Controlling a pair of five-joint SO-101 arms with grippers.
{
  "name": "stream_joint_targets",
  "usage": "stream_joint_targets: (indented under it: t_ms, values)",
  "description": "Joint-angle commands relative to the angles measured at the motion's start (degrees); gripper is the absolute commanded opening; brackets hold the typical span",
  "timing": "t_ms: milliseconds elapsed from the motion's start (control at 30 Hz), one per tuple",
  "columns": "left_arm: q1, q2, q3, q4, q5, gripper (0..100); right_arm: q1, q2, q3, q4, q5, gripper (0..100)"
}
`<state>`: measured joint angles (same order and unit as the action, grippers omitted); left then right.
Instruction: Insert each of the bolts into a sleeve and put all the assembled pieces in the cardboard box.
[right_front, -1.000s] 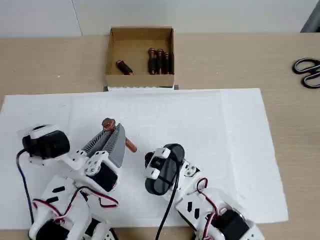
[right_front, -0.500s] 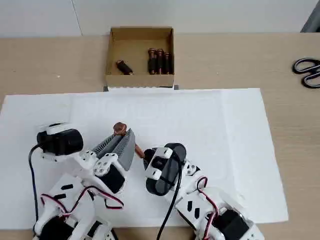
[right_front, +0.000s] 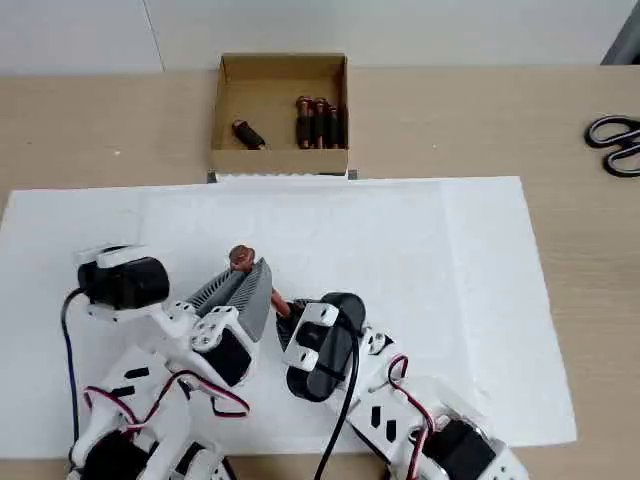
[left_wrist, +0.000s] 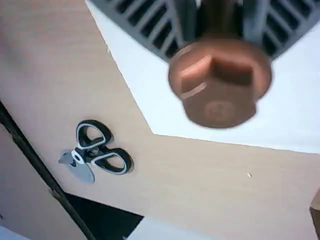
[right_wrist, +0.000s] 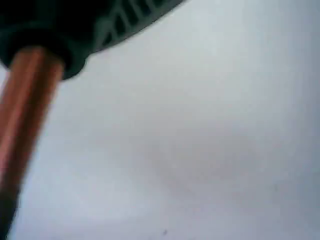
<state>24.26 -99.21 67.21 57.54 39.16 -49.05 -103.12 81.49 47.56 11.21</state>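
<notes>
My left gripper (right_front: 247, 275) has carried the bolt (right_front: 241, 257) rightward across the white sheet (right_front: 420, 250), and my right gripper (right_front: 287, 312) has edged in to meet it, so the shank's end now lies just at the right gripper's tip. I judge the insertion is at hand. My left jaws are clamped on the bolt just under its hexagonal head (left_wrist: 220, 82). I cannot tell how my right jaws stand, nor whether they hold a sleeve. The bolt is off the sheet, its long axis slanting: head toward the cardboard box (right_front: 280, 160), bare copper shank (right_wrist: 25, 115) pointing back and rightward at my right gripper. Four finished pieces (right_front: 318, 122) lie in the box.
</notes>
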Motion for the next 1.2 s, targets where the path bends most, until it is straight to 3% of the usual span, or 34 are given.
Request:
stream_joint_targets:
  t_ms: [0, 233, 467, 767, 900, 1167]
  values:
    - [0.09, -0.44, -0.22, -1.49, 0.26, 1, -0.31, -0.31, -0.79, -2.42, 0.70, 0.2]
    - [4.40, -0.44, -0.22, 2.20, -0.09, 1, -0.31, -0.31, -0.79, -2.59, 0.79, 0.2]
    - [8.18, -0.44, -2.95, 8.44, -6.15, 1, -0.22, -0.40, -0.79, -2.77, 2.99, 0.2]
    - [8.44, -0.26, -3.12, 17.58, -9.23, 1, -0.22, -0.48, -0.88, -2.77, 2.99, 0.2]
    - [8.44, -0.44, -3.38, 18.11, -11.34, 1, -0.22, -0.48, -0.88, -2.77, 2.99, 0.2]
    - [8.18, -0.26, -3.56, 19.34, -11.43, 21, -0.22, -0.48, -0.79, -2.42, 2.99, 0.2]
